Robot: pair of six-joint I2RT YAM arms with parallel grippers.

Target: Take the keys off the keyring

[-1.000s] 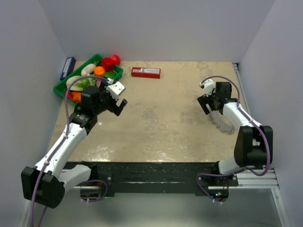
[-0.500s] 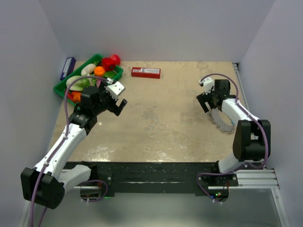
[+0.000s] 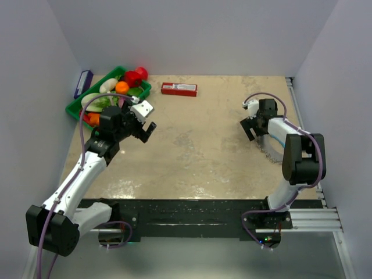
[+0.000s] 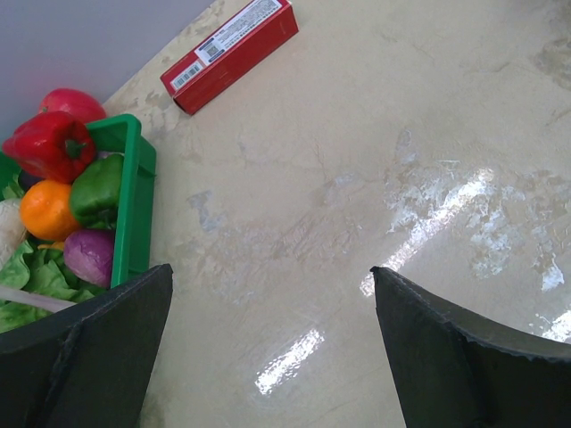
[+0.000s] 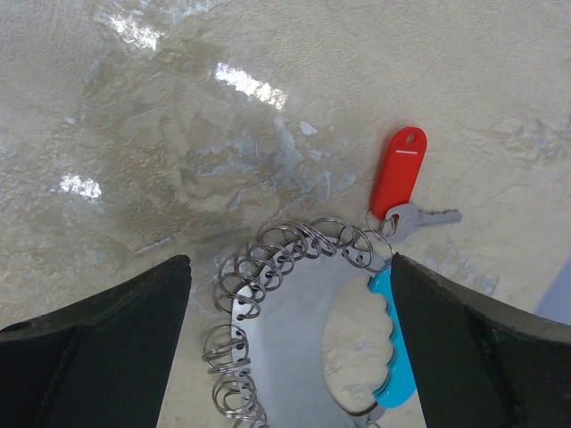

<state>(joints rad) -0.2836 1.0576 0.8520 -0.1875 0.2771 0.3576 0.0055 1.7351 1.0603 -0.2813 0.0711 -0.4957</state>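
**Right gripper edges in over keyring**

Swings the right gripper slightly inward and folds its arm more upright than a second ago. Leaves it spread wide, holding nothing, above the keyring, flat on the table at the right side. Looks like lining up a first grasp. Keys not yet off. Keeps the left gripper spread, empty, unmoved. Finds pepper, orange and lettuce in the green tray, far left.

Centre open, edges cluttered
Beige stone-look counter is bare mid-way; green plastic tray crowds far left, long red box sits at the back, silvery blue-handled keyring lies right.
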